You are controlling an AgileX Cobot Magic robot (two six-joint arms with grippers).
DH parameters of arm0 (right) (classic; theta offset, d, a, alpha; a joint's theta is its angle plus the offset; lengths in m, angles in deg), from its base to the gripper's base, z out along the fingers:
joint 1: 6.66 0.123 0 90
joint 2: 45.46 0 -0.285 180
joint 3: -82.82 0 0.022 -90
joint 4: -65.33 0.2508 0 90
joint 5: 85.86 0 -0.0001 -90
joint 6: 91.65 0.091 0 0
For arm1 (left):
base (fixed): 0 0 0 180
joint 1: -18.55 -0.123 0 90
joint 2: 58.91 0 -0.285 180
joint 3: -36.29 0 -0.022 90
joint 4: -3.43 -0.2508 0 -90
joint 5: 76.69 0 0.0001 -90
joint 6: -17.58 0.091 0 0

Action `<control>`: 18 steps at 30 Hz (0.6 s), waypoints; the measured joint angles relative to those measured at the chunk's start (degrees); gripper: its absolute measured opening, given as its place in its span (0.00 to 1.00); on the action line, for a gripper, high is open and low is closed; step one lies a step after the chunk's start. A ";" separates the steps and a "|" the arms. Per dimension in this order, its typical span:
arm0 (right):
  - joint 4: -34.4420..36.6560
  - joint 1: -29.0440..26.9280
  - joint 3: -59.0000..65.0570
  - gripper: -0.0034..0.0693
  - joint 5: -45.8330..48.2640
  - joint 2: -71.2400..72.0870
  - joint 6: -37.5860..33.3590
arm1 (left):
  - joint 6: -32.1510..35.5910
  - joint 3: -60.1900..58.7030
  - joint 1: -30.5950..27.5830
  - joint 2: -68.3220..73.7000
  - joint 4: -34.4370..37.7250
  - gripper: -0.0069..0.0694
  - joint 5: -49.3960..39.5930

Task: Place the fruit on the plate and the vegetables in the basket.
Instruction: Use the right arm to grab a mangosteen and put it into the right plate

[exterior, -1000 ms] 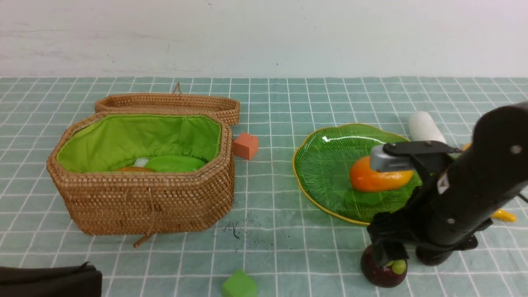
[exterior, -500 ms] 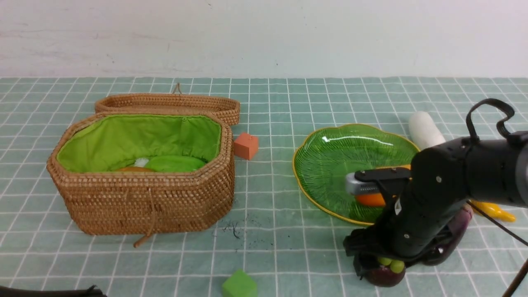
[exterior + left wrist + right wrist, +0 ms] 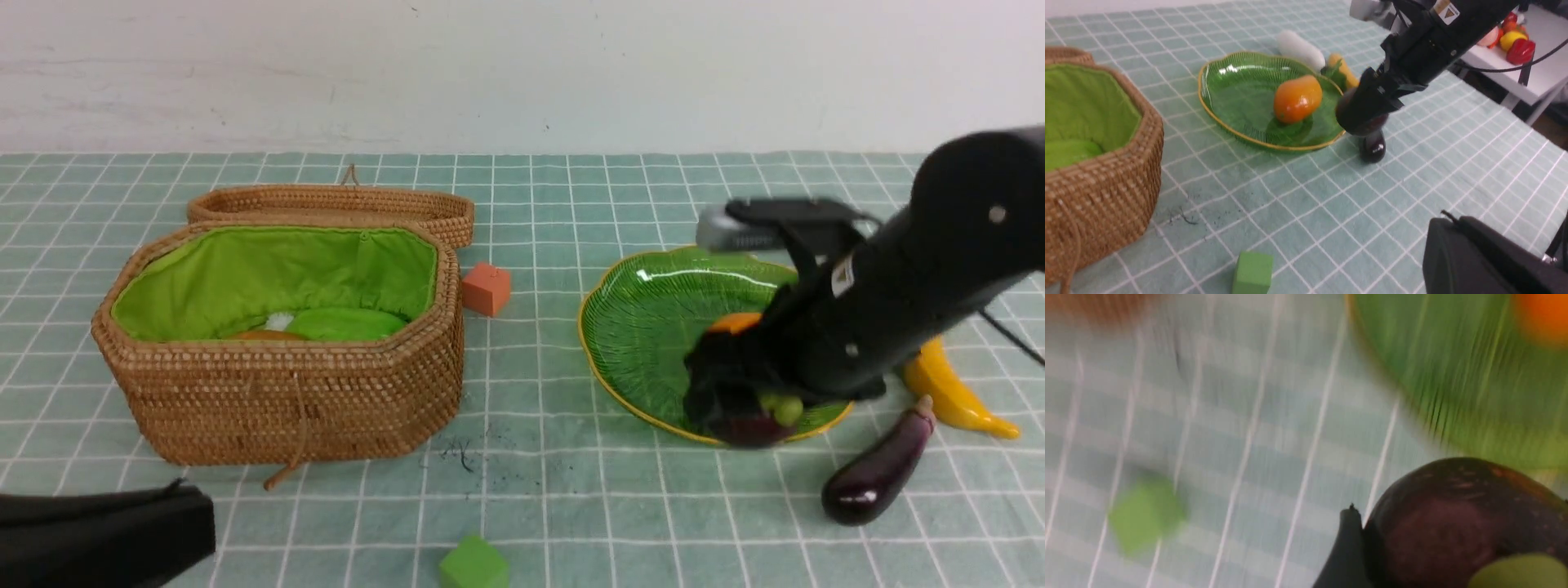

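Mangosteen (image 3: 757,431) is up in the air now, held in the right pincer (image 3: 759,410). A half second ago it was down low by the eggplant (image 3: 869,478). So it looks like the pick-up worked, and the next job is to put it on the plate (image 3: 633,359).

Seen from the front view, with twelve far away, the fruit is by the plate's five o'clock edge. It does not look set down yet. The mango (image 3: 735,322) is already on the plate. The banana (image 3: 951,392) is outside, past three o'clock, and must go on too. The eggplant is out at four o'clock, and the radish (image 3: 1300,50) is off the plate, so both need the basket (image 3: 286,400), over at nine o'clock.

The green cap (image 3: 785,408) shows on the fruit's one o'clock side and seems to tip a bit toward us. It is round, so I can't pick out a long way. It could roll or bump the mango if let go high.

The left pincer (image 3: 192,506) is closed, with nothing seen in it.
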 joint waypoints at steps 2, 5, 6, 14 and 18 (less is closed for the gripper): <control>-1.64 -0.41 -1.62 0.84 -4.17 -1.52 -0.64 | 0.00 0.00 0.00 0.00 0.00 0.07 0.32; -4.05 -1.41 -5.13 0.84 -11.74 -7.83 -1.53 | 0.00 0.00 0.00 0.26 0.05 0.07 0.03; -4.31 -1.67 -6.11 0.84 -13.57 -10.69 -1.59 | 0.00 0.00 0.00 0.39 0.05 0.07 -0.18; -5.16 -1.85 -12.55 0.98 -13.51 -21.02 -1.59 | 0.00 0.00 0.00 1.26 0.05 0.07 0.43; -5.36 -1.85 -15.83 0.97 -8.18 -19.32 -1.59 | 0.05 0.00 0.00 1.26 0.05 0.07 0.49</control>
